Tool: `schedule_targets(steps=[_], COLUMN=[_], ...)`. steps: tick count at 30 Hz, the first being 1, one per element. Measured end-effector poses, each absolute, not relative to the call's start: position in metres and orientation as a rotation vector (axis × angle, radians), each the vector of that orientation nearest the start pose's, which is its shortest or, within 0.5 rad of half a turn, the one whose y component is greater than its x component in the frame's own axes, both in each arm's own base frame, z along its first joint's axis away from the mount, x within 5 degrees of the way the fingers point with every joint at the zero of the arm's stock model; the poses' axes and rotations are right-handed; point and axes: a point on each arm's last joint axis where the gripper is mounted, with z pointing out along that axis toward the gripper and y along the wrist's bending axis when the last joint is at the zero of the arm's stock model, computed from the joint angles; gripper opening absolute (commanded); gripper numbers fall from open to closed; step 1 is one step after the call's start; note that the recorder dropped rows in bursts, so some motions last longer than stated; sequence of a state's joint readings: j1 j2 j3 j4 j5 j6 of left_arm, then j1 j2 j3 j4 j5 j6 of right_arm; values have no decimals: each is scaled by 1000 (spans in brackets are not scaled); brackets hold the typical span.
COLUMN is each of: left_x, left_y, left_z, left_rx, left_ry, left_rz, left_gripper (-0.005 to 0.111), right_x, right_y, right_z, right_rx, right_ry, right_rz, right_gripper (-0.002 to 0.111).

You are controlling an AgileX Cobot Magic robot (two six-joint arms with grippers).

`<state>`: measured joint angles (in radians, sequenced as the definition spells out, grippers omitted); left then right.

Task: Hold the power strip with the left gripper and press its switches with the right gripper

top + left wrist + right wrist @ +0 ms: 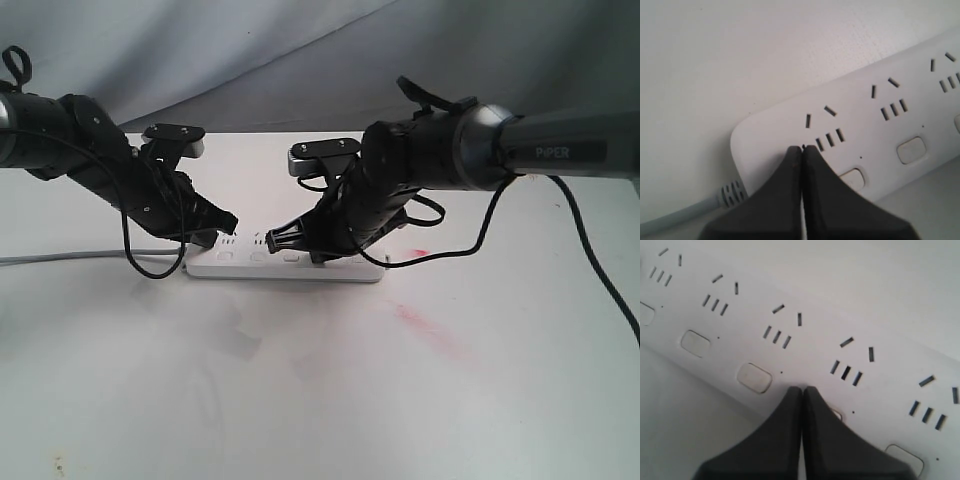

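Cord (60,257): it is led off the strip's end toward 9 o'clock in the exterior view. If it were dragged by the arm's cable loop, the strip could be tugged out from under the hold.
Left gripper (228,222): the jaws are brought together with nothing between them. The tip (801,150) is set down on the strip's cord end, just beside the first switch. The strip is pinned from above, not clamped, so a sideways push is judged likely to slide or pivot it.
Strip (300,268): it is laid flat on the table (300,400), running from 9 to 3 o'clock, sockets up. Its 3 o'clock end is held by nothing and could swing.
Switches (754,377): a row is seen under the sockets. One is partly hidden by the right tip; its place in the row cannot be told.
Right gripper (272,240): the jaws are closed together and empty. The tip (802,390) is placed at that switch's edge. A press landed off-centre could skid onto the casing, or the switch may be left untoggled.
Right cable (440,255): it is draped near the strip's 3 o'clock end and could catch it as the arm is shifted.
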<state>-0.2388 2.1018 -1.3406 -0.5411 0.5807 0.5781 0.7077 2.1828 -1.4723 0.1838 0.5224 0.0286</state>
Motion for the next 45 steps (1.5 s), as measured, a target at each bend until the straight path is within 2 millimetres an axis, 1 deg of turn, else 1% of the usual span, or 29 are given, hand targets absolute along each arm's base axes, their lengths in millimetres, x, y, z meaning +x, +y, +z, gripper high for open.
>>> schedule_targets(steps=[7,13,21,32,37,39,40,45], left_x=[401,401,401,401,401,401,401,402], left_y=[-124,-124,-124,-124,-124,-124,-124,-124], left_z=[127,127,127,127,127,127,127,127], left_rx=[556,556,556,556,555,555,555,555], left_ry=[2688,2688,2688,2688,2688,2688,2688,2685], left_rz=[-429,-429,-429,-429,-428,-428,-428,-425], left_gripper=[0,0,0,0,0,0,0,0], right_x=[336,335,330,328,319,312,306,305], right_y=[292,293,299,301,308,309,308,308], right_z=[119,119,120,121,121,119,112,104], right_rx=[-733,-730,-793,-821,-954,-980,-1005,-1019], right_ry=[2687,2688,2661,2660,2612,2648,2679,2697], right_rz=[245,245,213,195,106,78,52,31], right_gripper=[0,0,0,0,0,0,0,0])
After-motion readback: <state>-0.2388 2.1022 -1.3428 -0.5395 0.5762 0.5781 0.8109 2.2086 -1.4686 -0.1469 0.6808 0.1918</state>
